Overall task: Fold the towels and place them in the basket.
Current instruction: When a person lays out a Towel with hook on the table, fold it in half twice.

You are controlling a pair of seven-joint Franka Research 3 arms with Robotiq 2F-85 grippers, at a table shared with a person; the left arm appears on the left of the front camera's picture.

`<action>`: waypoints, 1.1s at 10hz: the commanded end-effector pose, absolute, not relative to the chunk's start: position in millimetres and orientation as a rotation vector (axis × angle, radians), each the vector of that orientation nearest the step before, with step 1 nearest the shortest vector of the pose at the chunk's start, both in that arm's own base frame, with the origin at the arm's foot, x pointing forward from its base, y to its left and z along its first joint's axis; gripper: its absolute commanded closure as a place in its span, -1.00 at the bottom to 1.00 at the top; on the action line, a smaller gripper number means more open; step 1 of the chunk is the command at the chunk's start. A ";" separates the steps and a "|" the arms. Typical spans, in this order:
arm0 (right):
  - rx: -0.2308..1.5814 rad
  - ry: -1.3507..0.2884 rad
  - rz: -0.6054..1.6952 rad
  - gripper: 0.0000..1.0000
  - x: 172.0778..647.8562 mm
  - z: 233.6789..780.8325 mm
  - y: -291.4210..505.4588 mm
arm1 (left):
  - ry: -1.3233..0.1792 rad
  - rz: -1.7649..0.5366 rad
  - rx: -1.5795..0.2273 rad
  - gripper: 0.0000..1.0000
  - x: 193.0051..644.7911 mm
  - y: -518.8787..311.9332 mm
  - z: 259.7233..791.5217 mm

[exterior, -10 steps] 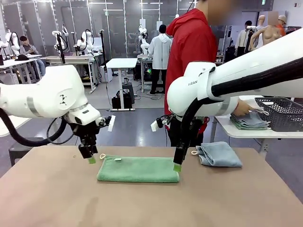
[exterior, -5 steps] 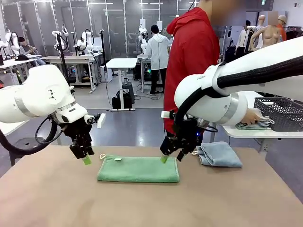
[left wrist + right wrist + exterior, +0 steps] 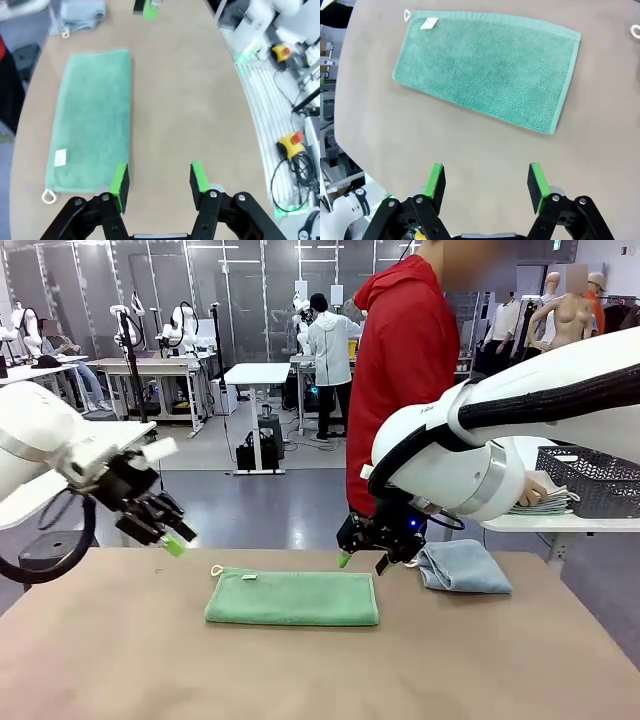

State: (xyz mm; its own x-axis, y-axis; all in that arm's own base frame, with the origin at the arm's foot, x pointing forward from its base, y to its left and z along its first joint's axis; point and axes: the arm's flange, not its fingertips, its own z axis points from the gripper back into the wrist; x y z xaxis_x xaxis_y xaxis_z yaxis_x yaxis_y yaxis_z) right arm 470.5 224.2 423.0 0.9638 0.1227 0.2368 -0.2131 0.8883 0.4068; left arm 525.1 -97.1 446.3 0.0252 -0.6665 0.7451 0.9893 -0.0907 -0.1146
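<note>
READY FOR THE NEXT FOLD: The green towel (image 3: 292,598) lies folded once lengthwise at mid-tabletop (image 3: 120,660), with its loop tag (image 3: 216,570) at the left end. Left gripper (image 3: 172,537) is up & out to the towel's left, jaws parted, holding nothing. Right gripper (image 3: 360,560) hangs well above the table on the towel's near side, jaws wide, also empty. The grey-blue towel (image 3: 462,566) sits folded at right, near the green one but apart from it. The basket (image 3: 598,480) stands on a side table (image 3: 560,523) beyond, w/ a person's hand (image 3: 535,490) on a stack of cloths beside it.

Next is prob. the cross fold. Each gripper should pinch one corner of the same short end, low on the hem. Lift just clear, then carry it over to the other end w/ edges matched & no drag.

Vs 1 sec ago, when both grippers were up near the towel's 2 ends, only the left has risen, swinging farther out. The towel hasn't shifted.
</note>
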 end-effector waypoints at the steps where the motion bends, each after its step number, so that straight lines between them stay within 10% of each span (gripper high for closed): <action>1: 0.445 -0.198 0.213 -0.65 471.5 426.0 224.6 | -0.637 -1.477 -0.898 -0.26 529.8 -57.7 455.2; 11: 0.343 -0.268 0.061 -0.66 483.7 404.5 237.3 | -0.888 -1.412 -0.843 -0.26 531.9 -19.5 453.3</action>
